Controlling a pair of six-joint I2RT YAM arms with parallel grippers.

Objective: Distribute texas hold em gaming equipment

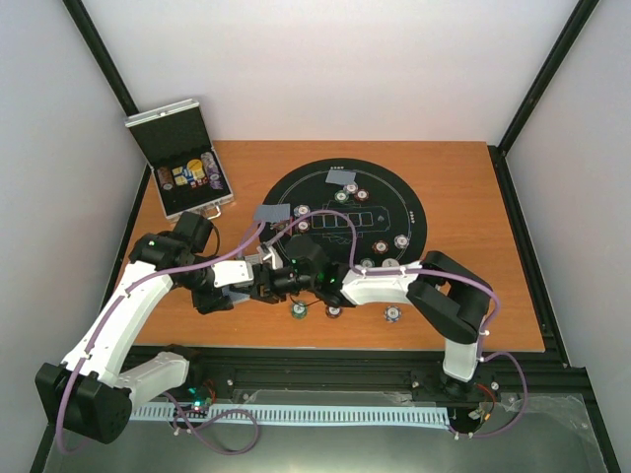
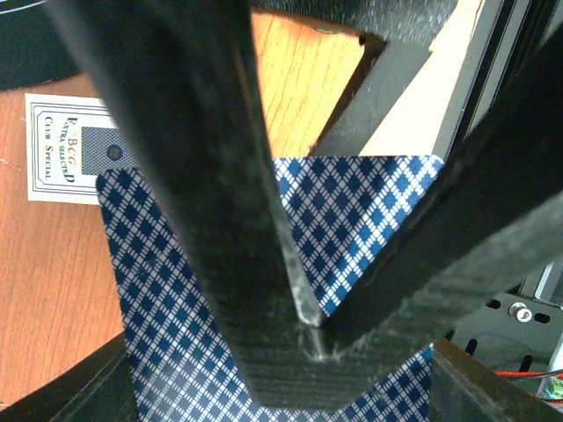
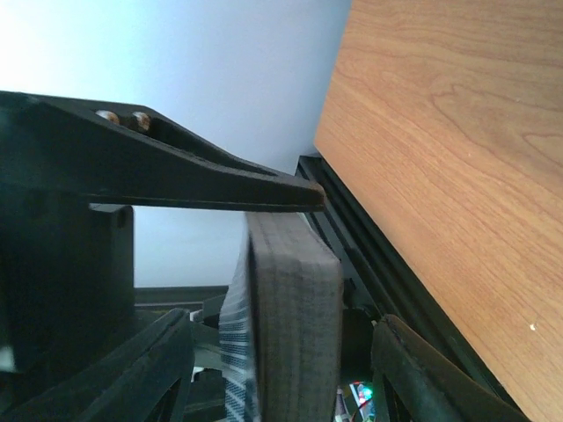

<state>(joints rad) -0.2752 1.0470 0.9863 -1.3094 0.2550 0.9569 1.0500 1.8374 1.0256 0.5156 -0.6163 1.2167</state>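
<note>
Left claw (image 1: 235,289) and right claw (image 1: 268,286) meet tip to tip low in the frame, left of centre, over the wooden surface (image 1: 473,246). Between them a deck of blue-diamond-backed playing cards (image 2: 176,290) is raised off the surface. Dark fingers cross in front of it, but the left claw is clenched on it. A lettered white card (image 2: 62,149) lies flat, partly covered by it. Poker chips (image 1: 380,246) sit on the round black mat (image 1: 404,207), and three more chips (image 1: 334,311) rest on bare wood below it. An open case (image 1: 177,158) stands at upper left.
</note>
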